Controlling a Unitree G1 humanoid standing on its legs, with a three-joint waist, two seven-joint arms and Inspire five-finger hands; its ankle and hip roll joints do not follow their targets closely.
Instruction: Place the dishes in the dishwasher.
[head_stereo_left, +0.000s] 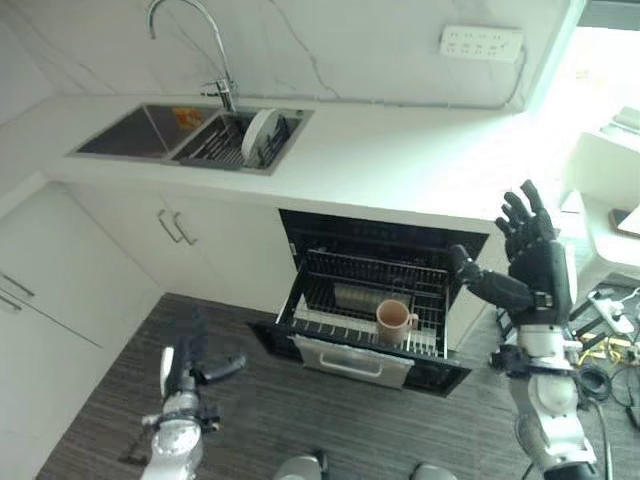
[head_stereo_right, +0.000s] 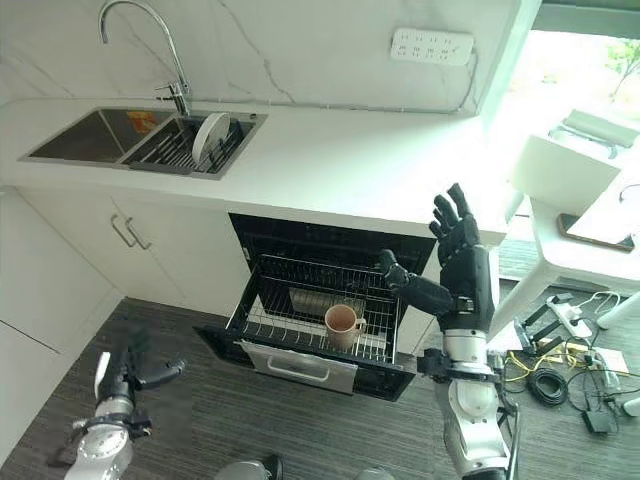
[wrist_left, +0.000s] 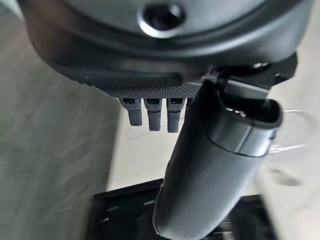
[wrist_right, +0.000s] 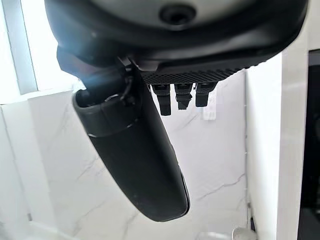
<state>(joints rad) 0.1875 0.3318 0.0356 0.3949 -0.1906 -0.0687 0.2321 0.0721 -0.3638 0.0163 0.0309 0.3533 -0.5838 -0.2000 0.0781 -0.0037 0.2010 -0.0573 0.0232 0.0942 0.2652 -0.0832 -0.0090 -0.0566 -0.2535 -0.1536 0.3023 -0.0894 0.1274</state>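
In the left eye view we see the dishwasher (head_stereo_left: 370, 330) open under a white counter (head_stereo_left: 400, 160), its wire rack (head_stereo_left: 365, 300) pulled out behind the upright front panel. A pinkish mug (head_stereo_left: 393, 322) stands upright near the rack's front edge, and behind it lies a flat metallic piece we cannot identify with any confidence. To the counter's left sits a steel double sink (head_stereo_left: 150, 135) with a curved tap (head_stereo_left: 190, 40); a white plate (head_stereo_left: 260, 135) stands on edge in the drying rack of the nearer basin. A white socket strip (head_stereo_left: 481, 42) is fixed to the marbled wall. The right hand (head_stereo_left: 535, 250) is raised beside the dishwasher's right side, fingers spread straight and thumb stuck out toward the rack, holding nothing. The left hand (head_stereo_left: 190, 365) hangs low over the grey wood-grain floor (head_stereo_left: 120, 370), well apart from the dishwasher, fingers loose and empty.

In the right eye view we see the same layout, plus a white table (head_stereo_right: 575, 235) at the right with a dark flat device on it, and a tangle of plugs on the floor beneath. The dishwasher's interior beyond the rack is dark and hard to read.

In the left wrist view the left hand's thumb (wrist_left: 215, 165) juts forward and the fingers (wrist_left: 155, 117) hang straight and short past the textured palm, over floor and a dark edge below.

In the right wrist view the right hand's thumb (wrist_right: 135, 155) and straight fingers (wrist_right: 182, 97) stand against the veined marble wall, nothing between them.
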